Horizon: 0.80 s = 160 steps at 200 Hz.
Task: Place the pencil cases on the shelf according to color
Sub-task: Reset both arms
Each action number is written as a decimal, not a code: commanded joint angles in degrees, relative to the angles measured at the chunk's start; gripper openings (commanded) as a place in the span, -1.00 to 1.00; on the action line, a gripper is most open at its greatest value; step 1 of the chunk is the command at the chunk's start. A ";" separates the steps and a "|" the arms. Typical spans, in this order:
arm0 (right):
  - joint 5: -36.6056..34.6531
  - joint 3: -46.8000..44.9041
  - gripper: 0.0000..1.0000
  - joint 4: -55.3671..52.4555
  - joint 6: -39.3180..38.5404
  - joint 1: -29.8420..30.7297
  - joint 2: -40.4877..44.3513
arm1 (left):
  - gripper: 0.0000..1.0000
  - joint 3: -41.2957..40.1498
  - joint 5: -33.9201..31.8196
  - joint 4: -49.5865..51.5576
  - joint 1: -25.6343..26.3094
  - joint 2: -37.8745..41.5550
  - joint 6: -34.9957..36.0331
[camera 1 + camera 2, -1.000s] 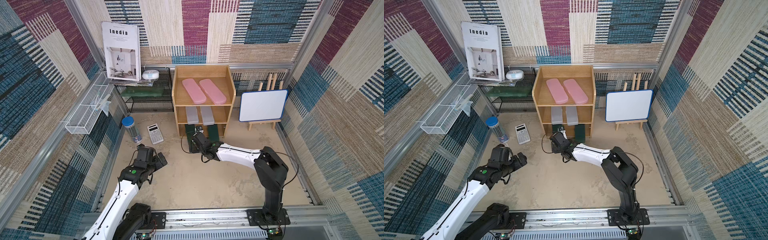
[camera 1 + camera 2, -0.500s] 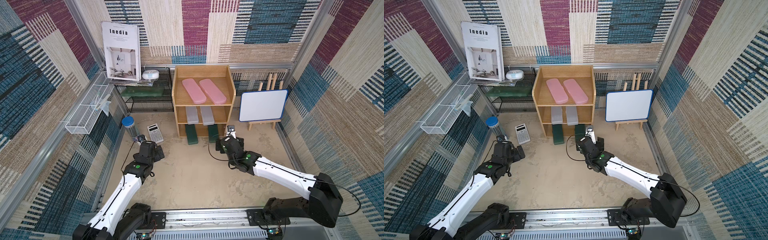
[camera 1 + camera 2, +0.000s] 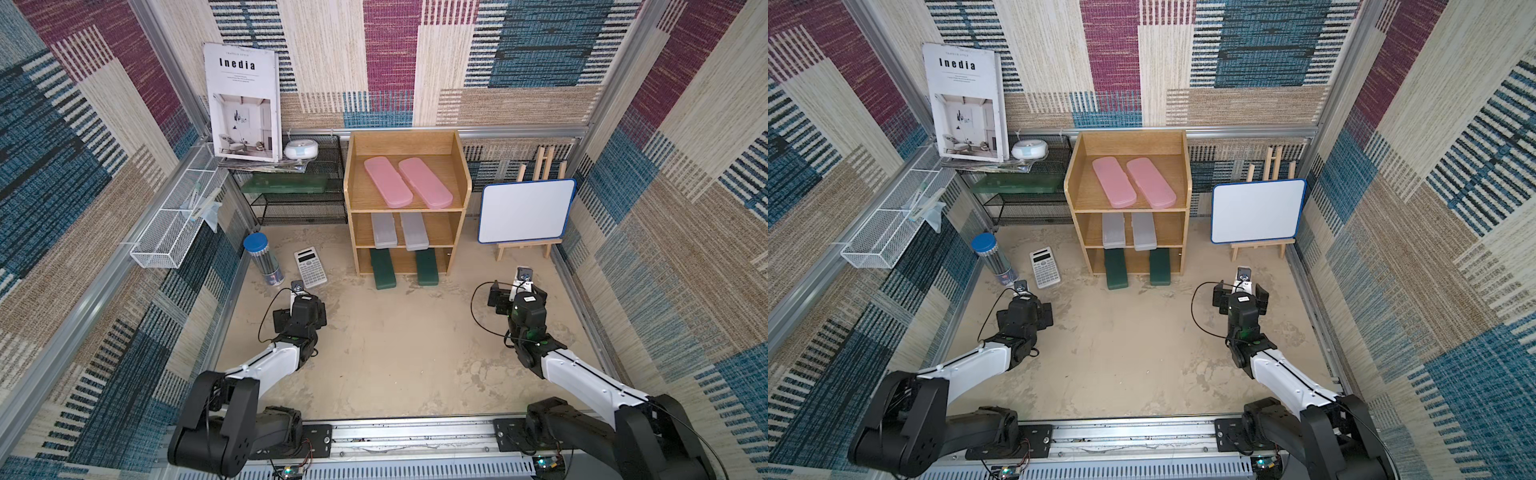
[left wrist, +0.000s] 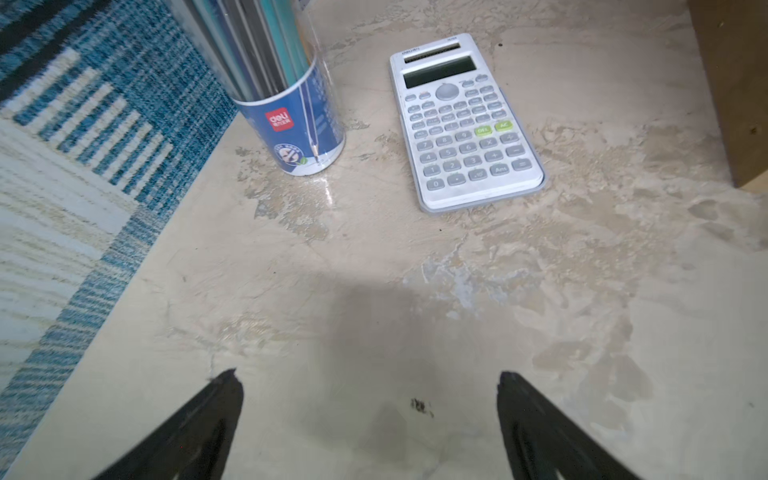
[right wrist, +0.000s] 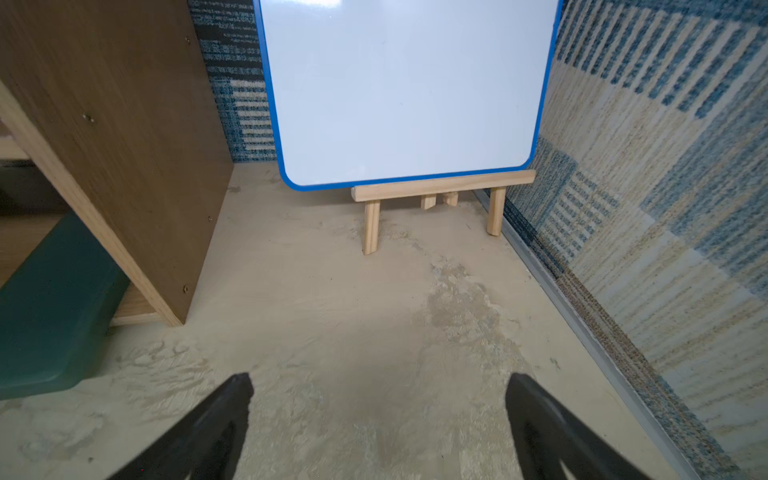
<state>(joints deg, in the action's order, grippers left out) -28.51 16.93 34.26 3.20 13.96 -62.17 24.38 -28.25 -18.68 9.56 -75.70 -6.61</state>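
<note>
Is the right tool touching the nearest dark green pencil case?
Apart. In a top view the right tool hangs open well clear of the dark green pencil case; the right wrist view shows bare table between them.

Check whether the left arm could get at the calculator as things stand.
Probably yes. The left hand is open and empty, and the calculator lies flat on bare floor just ahead of it. The pencil tube stands apart to one side, so nothing blocks the approach.
</note>
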 commanded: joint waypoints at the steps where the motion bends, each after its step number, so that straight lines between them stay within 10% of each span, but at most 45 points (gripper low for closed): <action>1: 4.42 -3.97 0.99 17.39 -2.78 -3.10 -1.13 | 1.00 2.39 1.35 -12.51 -0.42 -3.56 5.24; 34: 7.99 -7.98 0.99 28.93 -1.33 -7.38 -7.30 | 0.99 -0.73 7.16 -28.43 -3.61 -10.15 8.30; 103: 18.06 0.80 1.00 23.41 -3.57 -11.62 -18.16 | 0.99 3.10 13.92 -19.68 -7.89 -10.33 4.80; 126: 17.09 -5.15 0.98 46.67 -3.87 -12.28 -28.25 | 0.94 -0.69 19.82 -29.36 -8.68 -12.89 6.73; 160: 16.27 -3.08 0.98 37.55 -1.98 -12.99 -25.44 | 0.99 0.53 20.53 -24.60 -8.95 -11.61 6.24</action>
<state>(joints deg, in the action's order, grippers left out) -12.12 13.56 67.31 0.38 1.23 -87.57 24.34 -10.28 -42.00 0.80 -87.88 -0.82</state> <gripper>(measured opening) 0.991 0.998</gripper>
